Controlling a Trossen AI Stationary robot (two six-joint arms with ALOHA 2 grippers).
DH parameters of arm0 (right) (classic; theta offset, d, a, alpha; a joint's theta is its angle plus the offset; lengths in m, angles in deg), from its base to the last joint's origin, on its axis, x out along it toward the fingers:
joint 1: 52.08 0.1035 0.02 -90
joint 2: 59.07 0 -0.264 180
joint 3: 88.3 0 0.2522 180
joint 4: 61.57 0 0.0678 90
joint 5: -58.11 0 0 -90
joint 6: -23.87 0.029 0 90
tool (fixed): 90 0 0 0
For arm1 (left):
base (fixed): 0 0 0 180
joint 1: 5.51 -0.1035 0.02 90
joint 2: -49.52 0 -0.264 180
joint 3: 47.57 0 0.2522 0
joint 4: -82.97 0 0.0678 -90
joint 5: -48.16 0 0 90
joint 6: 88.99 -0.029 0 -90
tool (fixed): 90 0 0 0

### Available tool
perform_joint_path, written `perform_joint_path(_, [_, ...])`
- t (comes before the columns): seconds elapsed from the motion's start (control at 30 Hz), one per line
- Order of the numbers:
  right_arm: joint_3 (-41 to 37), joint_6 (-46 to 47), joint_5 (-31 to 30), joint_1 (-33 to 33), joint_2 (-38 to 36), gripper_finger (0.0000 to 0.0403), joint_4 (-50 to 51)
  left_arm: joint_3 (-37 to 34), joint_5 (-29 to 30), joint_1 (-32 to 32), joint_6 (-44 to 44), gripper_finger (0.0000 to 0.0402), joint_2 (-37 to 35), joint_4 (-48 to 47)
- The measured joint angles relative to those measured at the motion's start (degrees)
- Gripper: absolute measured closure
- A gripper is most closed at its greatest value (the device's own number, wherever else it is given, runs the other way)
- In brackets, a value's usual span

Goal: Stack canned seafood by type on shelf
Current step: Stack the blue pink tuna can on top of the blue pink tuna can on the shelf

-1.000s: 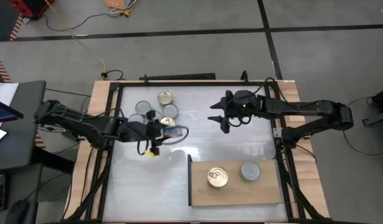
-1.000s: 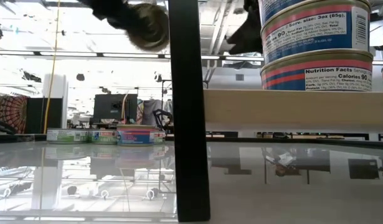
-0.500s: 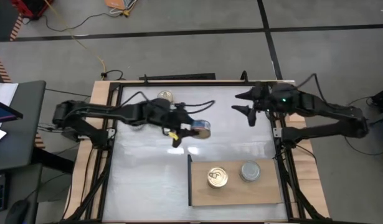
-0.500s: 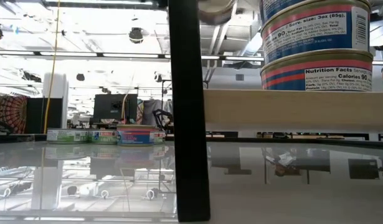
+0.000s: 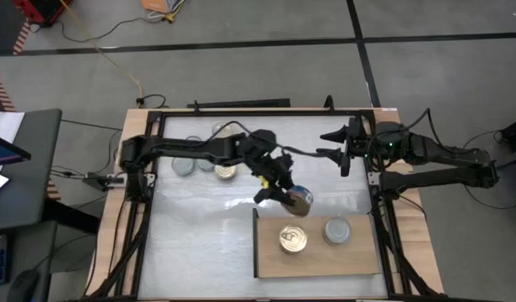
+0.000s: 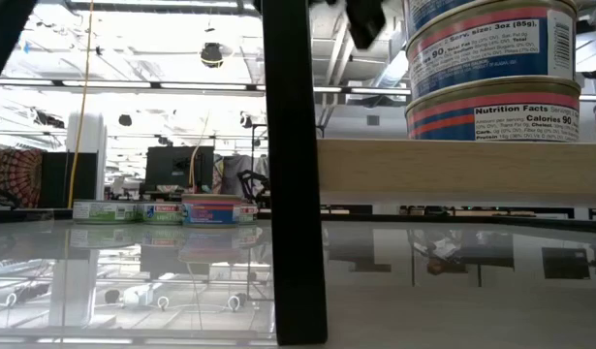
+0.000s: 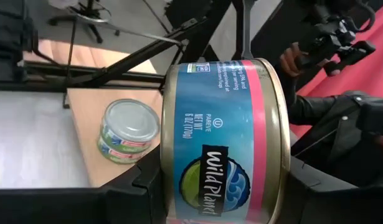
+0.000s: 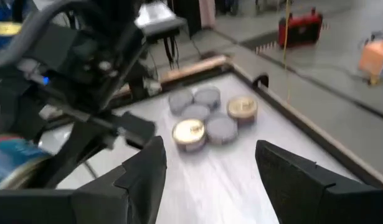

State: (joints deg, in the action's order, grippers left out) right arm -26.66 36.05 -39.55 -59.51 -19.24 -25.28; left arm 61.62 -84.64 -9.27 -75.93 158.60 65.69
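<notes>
A pale, glossy table (image 5: 199, 243) framed by wooden side rails stands on a grey floor strung with cables. At its near right corner lies the shelf (image 5: 274, 256), a light-brown board with a dark edge. On it sit a gold-lidded stack (image 5: 293, 239) and, beside it, a silver-lidded stack (image 5: 337, 230); from table height, the tins above the board read "Nutrition Facts", "Calories 90" and "3oz (85g)".

Just above the shelf's far edge, the left gripper (image 5: 289, 195) is clamped on a can (image 7: 225, 140), held on its side. Its blue-and-pink label reads "Wild Planet" and "6 oz (170g)", with gold rims.

Across the table from the shelf, loose tins (image 8: 207, 118) cluster together, gold and silver-grey lids mixed.

The right gripper (image 5: 341, 151) hangs beyond the shelf near the right rail, fingers apart and empty.
</notes>
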Motion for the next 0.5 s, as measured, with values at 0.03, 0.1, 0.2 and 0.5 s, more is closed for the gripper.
perform_joint_path(0.03, [-0.03, 0.26, 0.01, 0.1, -0.49, 0.0131, 1.66, 1.16, -0.63, -0.13, 0.06, 0.0224, 1.1, -0.25])
perform_joint_path(0.1, [-0.03, 1.61, 0.02, 0.53, -1.86, 0.0131, 5.54, 2.56, -0.62, -0.2, -0.4, 0.0224, 2.36, -0.58])
perform_joint_path(0.2, [-0.03, 4.54, 0.02, 1.62, -3.25, 0.0131, 11.83, 2.9, 1.78, -0.21, -3.91, 0.0224, 1.75, -3.75])
perform_joint_path(0.5, [-0.05, 8.01, -2.83, 7.14, -3.16, 0.0131, 16.2, 4.0, -5.23, -0.26, -3.95, 0.0223, -0.99, -15.12])
